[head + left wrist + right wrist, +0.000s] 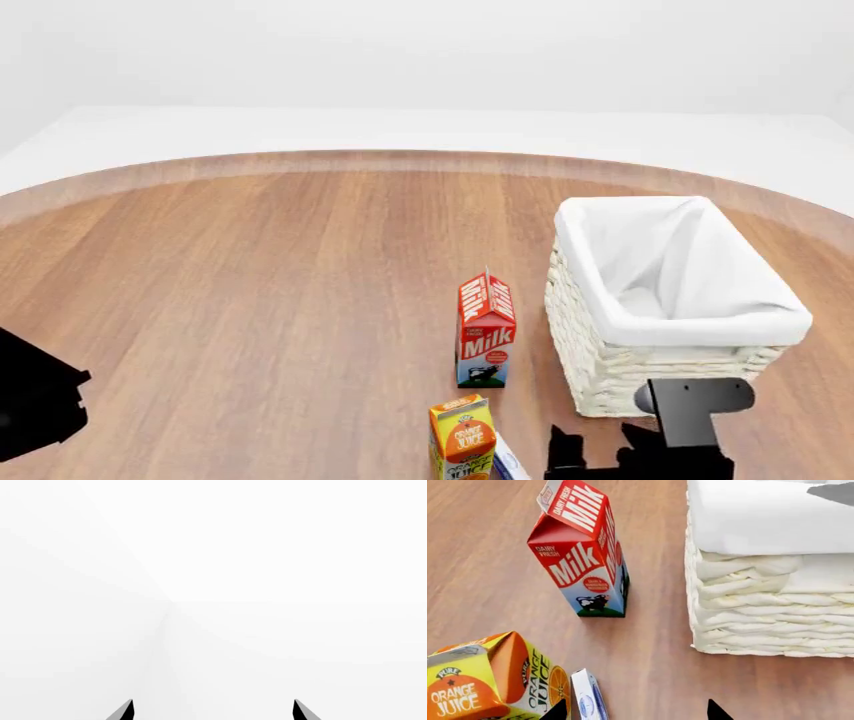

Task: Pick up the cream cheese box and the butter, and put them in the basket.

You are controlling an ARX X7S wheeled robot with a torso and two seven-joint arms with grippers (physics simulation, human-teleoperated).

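One basket [667,330] right. One milk carton [486,330] left of it, one juice carton [462,438] nearer; one cream cheese box [588,696] beside juice. Butter unseen. Left gripper [213,711] and right gripper [637,711] spread, empty.

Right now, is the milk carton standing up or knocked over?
Standing up. The milk carton rests on its flat base on the wooden table, gabled top pointing up, beside the basket without touching it.
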